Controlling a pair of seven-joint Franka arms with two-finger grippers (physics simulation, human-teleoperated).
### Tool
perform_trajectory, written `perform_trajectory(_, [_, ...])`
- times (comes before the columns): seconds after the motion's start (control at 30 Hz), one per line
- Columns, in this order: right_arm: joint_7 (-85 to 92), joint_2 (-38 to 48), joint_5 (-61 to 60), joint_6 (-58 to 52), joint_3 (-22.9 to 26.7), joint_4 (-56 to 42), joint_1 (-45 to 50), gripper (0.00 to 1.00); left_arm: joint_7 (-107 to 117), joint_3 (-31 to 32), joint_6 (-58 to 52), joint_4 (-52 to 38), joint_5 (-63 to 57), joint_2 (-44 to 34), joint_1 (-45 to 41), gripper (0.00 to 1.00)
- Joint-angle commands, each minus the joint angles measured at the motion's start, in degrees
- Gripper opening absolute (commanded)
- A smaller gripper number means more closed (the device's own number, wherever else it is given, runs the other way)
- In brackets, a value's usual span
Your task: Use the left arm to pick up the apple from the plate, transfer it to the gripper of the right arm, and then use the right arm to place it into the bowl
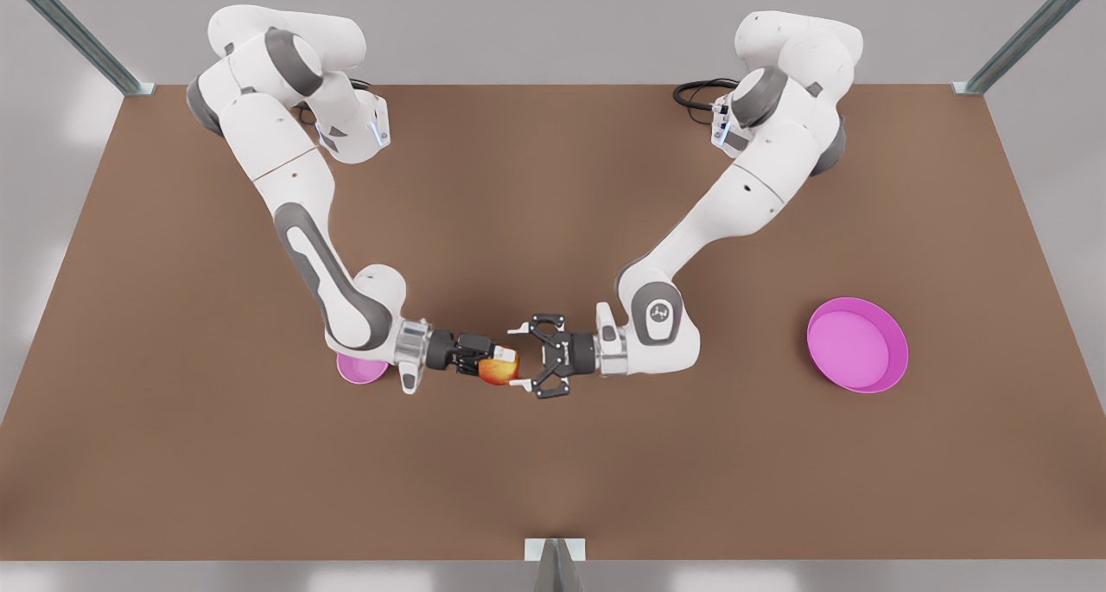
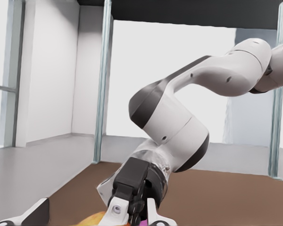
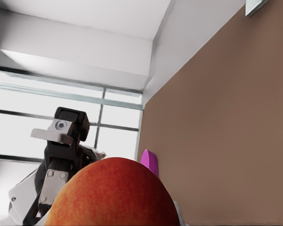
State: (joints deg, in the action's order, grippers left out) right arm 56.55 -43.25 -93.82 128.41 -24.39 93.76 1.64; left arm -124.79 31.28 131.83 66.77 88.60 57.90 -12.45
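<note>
The apple (image 3: 111, 193) looms at the lower edge of the right wrist view, pinched in the right gripper (image 1: 492, 363) and held clear above the table (image 1: 553, 488) at centre frame of the front view. Facing it nose to nose, the left gripper (image 1: 521, 356) stands with its fingers (image 1: 518, 327) spread wide either side of the fruit's far end and not clamping it, so the weight looks to be the right arm's alone. I'd say that's the handover posture. The bowl (image 1: 356, 369) peeks out under the right arm's wrist, lower left, handy for the drop. The plate (image 1: 851, 341) lies bare at the right.
</note>
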Motion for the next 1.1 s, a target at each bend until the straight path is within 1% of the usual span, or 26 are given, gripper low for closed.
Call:
perform_trajectory(0.0, [-1.53, 0.45, 5.05, -0.18, -0.04, 0.64, -1.29, 0.73, 12.54, -0.25, -0.16, -0.51, -1.14, -1.29, 0.85, 1.00])
perform_trajectory(0.03, [-1.53, 0.54, 9.09, -0.35, -0.13, 0.99, -3.57, 0.73, 18.96, -0.34, -0.25, -0.51, -7.46, -2.35, 2.52, 1.00])
perform_trajectory(0.07, [-1.88, 0.54, 11.73, -3.07, -0.22, 0.99, -5.15, 0.73, 28.53, -0.43, -0.60, -0.51, -18.60, -4.37, 4.98, 1.00])
perform_trajectory(0.1, [-1.80, 0.54, 15.15, -3.78, -0.22, 0.99, -7.00, 0.73, 39.16, -0.25, -3.50, -0.42, -32.58, -6.57, 8.14, 1.00])
perform_trajectory(0.13, [-1.80, 0.54, 19.11, -4.75, -0.31, 1.25, -9.20, 0.73, 51.99, -0.34, -9.20, -0.42, -46.56, -8.50, 10.87, 1.00])
perform_trajectory(0.17, [-1.80, 0.89, 21.39, -5.71, -0.31, 1.69, -10.34, 0.73, 60.68, -0.52, -13.24, -0.42, -58.65, -11.56, 11.75, 1.00])
perform_trajectory(0.2, [-1.71, 2.03, 23.68, -6.33, -0.31, 3.09, -12.53, 0.72, 70.01, -0.43, -18.07, -0.42, -74.49, -15.08, 13.94, 1.00])
perform_trajectory(0.23, [-1.71, 3.17, 25.17, -6.33, -0.22, 4.24, -13.50, 0.72, 75.65, -0.87, -24.06, -0.42, -84.89, -18.08, 15.88, 1.00])
perform_trajectory(0.27, [-1.62, 4.14, 26.40, -6.33, -0.22, 5.11, -14.47, 0.72, 81.61, -0.78, -31.08, -0.42, -90.69, -20.10, 18.24, 1.00])
perform_trajectory(0.3, [-1.62, 5.46, 27.90, -6.24, -0.22, 6.61, -15.35, 0.72, 91.20, -0.87, -38.56, -0.42, -92.37, -21.95, 22.12, 1.00])
perform_trajectory(0.33, [-1.62, 5.81, 30.36, -6.33, -0.22, 7.23, -16.40, 0.72, 97.54, -0.96, -45.42, -0.42, -100.18, -25.11, 24.23, 1.00])
perform_trajectory(0.37, [-1.53, 6.43, 32.29, -6.42, -0.31, 8.11, -17.29, 0.72, 100.61, -0.87, -47.71, -0.42, -110.64, -27.83, 24.49, 1.00])
perform_trajectory(0.4, [-1.53, 6.96, 34.58, -6.33, -0.22, 8.19, -18.07, 0.72, 105.62, -1.22, -48.24, -0.42, -113.12, -30.47, 25.64, 1.00])
perform_trajectory(0.43, [-1.62, 7.31, 37.92, -6.33, -0.22, 8.19, -19.13, 0.72, 113.79, -1.04, -50.88, -0.42, -112.86, -32.23, 25.73, 1.00])
perform_trajectory(0.47, [-1.62, 7.39, 40.81, -6.24, -0.22, 8.19, -19.83, 0.72, 119.57, -1.13, -50.97, -0.42, -110.15, -33.11, 25.64, 1.00])
perform_trajectory(0.5, [-1.62, 7.48, 43.71, -6.24, -0.22, 8.11, -21.32, 0.72, 124.44, -8.55, -50.53, 0.37, -101.99, -38.10, 23.11, 1.00])
perform_trajectory(0.53, [-1.62, 7.48, 47.05, -6.24, -0.22, 8.11, -22.38, 0.72, 122.95, -25.17, -46.60, 8.43, -92.84, -46.27, 12.57, 1.00])
perform_trajectory(0.57, [-1.62, 7.48, 48.81, -6.24, -0.05, 8.02, -22.73, 0.72, 120.23, -27.84, -42.37, 14.32, -91.85, -50.23, 11.23, 1.00])
perform_trajectory(0.6, [-1.71, 7.48, 51.19, -6.15, 0.04, 7.76, -23.17, 0.72, 118.73, -28.73, -38.84, 16.98, -92.02, -51.75, 10.96, 1.00])
perform_trajectory(0.7, [-1.53, 8.10, 54.36, -6.33, 0.04, 7.84, -24.23, 0.72, 119.95, -28.73, -38.75, 15.84, -92.55, -49.29, 11.66, 1.00])
perform_trajectory(0.77, [-1.53, 8.10, 58.05, -6.33, -0.04, 7.84, -24.76, 0.72, 125.32, -28.55, -38.57, 14.17, -92.73, -47.26, 11.05, 1.00])
perform_trajectory(0.87, [-1.71, 8.36, 62.00, -8.26, -0.22, 7.84, -24.67, 0.72, 125.49, -28.55, -38.57, 14.26, -92.55, -47.09, 11.14, 1.00])
perform_trajectory(1.0, [-1.53, 7.83, 63.85, -9.05, -0.13, 8.19, -24.76, 0.72, 126.28, -28.55, -38.57, 14.26, -92.55, -47.09, 11.22, 1.00])
perform_trajectory(1.07, [-1.53, 7.75, 64.37, -9.58, 0.04, 8.28, -24.76, 0.72, 127.69, -28.55, -38.57, 13.30, -92.90, -45.86, 11.05, 1.00])
